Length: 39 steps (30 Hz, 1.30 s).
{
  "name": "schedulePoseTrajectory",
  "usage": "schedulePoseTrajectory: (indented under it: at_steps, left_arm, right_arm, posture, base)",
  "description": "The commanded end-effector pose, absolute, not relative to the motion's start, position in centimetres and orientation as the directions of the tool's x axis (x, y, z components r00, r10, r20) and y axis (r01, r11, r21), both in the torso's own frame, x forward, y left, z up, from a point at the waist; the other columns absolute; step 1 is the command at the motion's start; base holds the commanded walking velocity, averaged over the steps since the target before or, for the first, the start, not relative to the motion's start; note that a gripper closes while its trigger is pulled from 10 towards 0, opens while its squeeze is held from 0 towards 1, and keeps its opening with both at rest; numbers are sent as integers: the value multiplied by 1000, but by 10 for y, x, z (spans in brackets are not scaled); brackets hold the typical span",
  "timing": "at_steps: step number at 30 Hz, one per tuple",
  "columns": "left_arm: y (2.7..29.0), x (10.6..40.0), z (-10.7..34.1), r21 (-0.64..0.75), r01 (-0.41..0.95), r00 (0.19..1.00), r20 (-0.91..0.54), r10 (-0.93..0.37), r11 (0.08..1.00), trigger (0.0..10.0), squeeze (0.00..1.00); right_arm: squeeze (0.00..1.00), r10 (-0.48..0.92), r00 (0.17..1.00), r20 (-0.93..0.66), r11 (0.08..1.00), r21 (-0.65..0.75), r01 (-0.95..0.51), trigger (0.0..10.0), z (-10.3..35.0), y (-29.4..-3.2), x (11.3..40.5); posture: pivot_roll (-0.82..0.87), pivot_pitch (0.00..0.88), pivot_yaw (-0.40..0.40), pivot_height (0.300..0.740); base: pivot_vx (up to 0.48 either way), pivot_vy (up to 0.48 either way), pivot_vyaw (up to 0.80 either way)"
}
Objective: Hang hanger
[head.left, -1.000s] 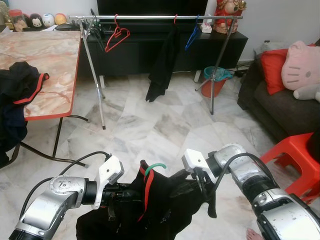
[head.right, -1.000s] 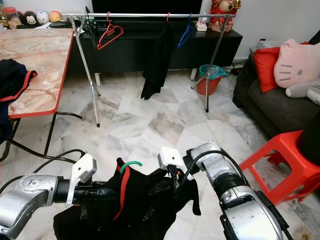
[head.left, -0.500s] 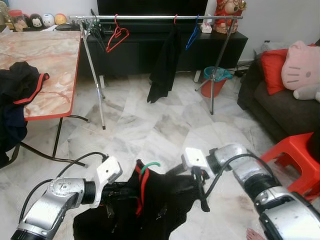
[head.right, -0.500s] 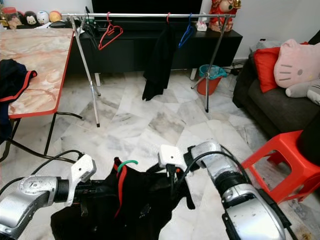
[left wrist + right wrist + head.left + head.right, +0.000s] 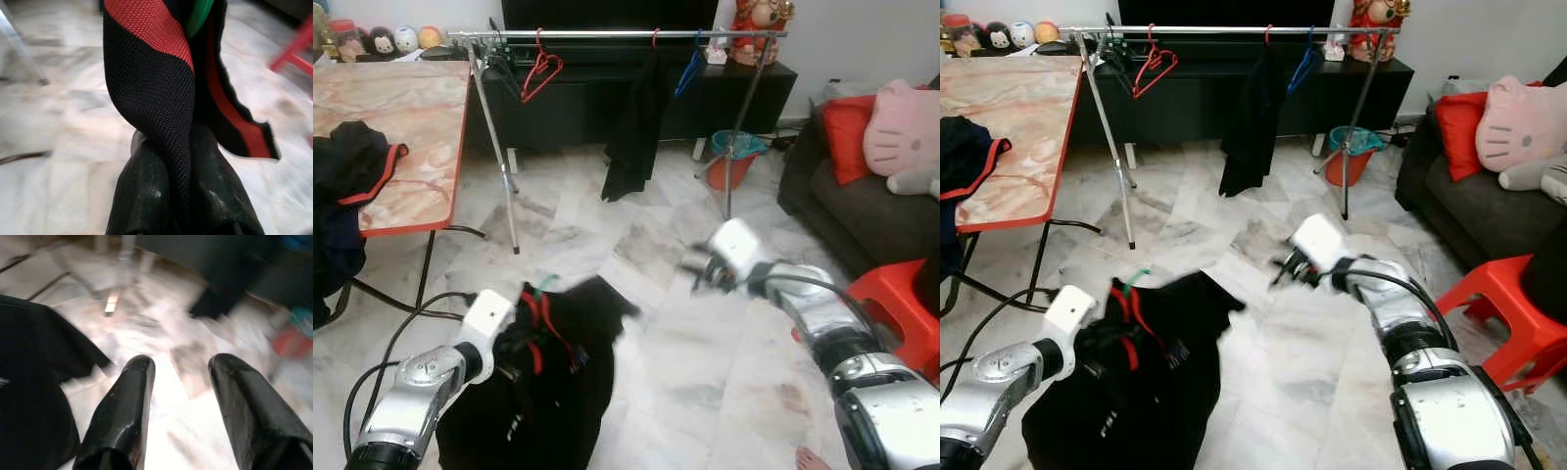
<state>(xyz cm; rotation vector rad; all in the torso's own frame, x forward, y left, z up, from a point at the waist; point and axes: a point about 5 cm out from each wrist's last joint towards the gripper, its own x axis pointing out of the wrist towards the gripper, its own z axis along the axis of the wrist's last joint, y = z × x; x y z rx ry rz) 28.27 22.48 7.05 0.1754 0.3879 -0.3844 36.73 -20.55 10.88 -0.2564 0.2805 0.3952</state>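
Black garment with red trim (image 5: 543, 382) hangs from our left gripper (image 5: 188, 147), long axis running down to the marble floor (image 5: 724, 382), collar end up. Green hanger (image 5: 540, 285) hook sticks out at the top of the collar, pointing up and away from us toward the clothes rail (image 5: 617, 34). In the left wrist view the fingers (image 5: 146, 196) are pressed together, pinching the red-banded collar fabric, green hanger just beyond the tips.

Left arm is bent low at our left side, forearm reaching forward and slightly inward. Right arm is stretched forward and up over bare floor, well apart from the garment. Right gripper (image 5: 178, 382) is spread with nothing between the fingers; motion blur there.

Rail stands well ahead of us, in front of the TV cabinet (image 5: 607, 98), carrying a red hanger (image 5: 540, 70), a dark hung garment (image 5: 636, 127) and a blue hanger (image 5: 688, 69). More dark clothing (image 5: 347, 196) lies at the marble table's (image 5: 421, 127) left edge.
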Motion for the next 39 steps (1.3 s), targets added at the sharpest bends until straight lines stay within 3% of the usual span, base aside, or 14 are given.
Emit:
schedulePoseTrajectory:
  at_steps: [1, 3, 10, 12, 15, 18, 22, 25, 39]
  left_arm:
    - [228, 286, 75, 91, 317, 903, -334, -271, 944, 10000, 0]
    - [226, 286, 75, 62, 274, 926, -287, -245, 960, 10000, 0]
    - [210, 289, 79, 10, 189, 970, -158, -185, 982, 10000, 0]
    - [210, 288, 79, 4, 179, 973, -151, -177, 984, 10000, 0]
    - [208, 285, 78, -7, 151, 981, -123, -151, 989, 10000, 0]
    - [209, 283, 78, 2, 141, 984, -113, -140, 990, 10000, 0]
    - [206, 278, 79, 2, 124, 988, -92, -123, 992, 10000, 0]
    - [206, 275, 79, 14, 107, 991, -81, -106, 994, 10000, 0]
    - [213, 283, 93, 1, 106, 994, -33, -106, 994, 10000, 0]
  right_arm:
    - [0, 179, 909, -377, 965, -111, -236, 10000, 80, -226, 351]
    - [0, 85, 895, -437, 991, -58, -123, 10000, 55, -233, 334]
    - [0, -55, 805, -590, 998, -19, 54, 10000, -7, -229, 283]
    - [0, -65, 792, -607, 998, -21, 66, 10000, -13, -228, 277]
    - [0, -91, 697, -712, 995, -41, 88, 10000, -47, -221, 238]
    - [0, -67, 660, -748, 997, -18, 80, 10000, -61, -212, 218]
    - [0, -119, 572, -812, 983, -17, 182, 10000, -80, -212, 185]
    - [0, -83, 530, -844, 989, -4, 148, 10000, -89, -205, 169]
    - [0, -69, 551, -832, 990, 9, 138, 10000, -86, -197, 177]
  posture:
    - [62, 27, -92, 740]
    - [58, 25, -88, 740]
    - [55, 4, -70, 740]
    - [55, 4, -70, 740]
    - [51, 0, -61, 740]
    - [54, 0, -59, 740]
    - [84, 0, -75, 740]
    - [72, 0, -66, 740]
    - [41, 0, -41, 740]
  base:
    - [0, 0, 0]
    - [0, 0, 0]
    - [0, 0, 0]
    - [0, 0, 0]
    - [0, 0, 0]
    - [0, 0, 0]
    - [0, 0, 0]
    - [0, 0, 0]
    - [123, 0, 0]
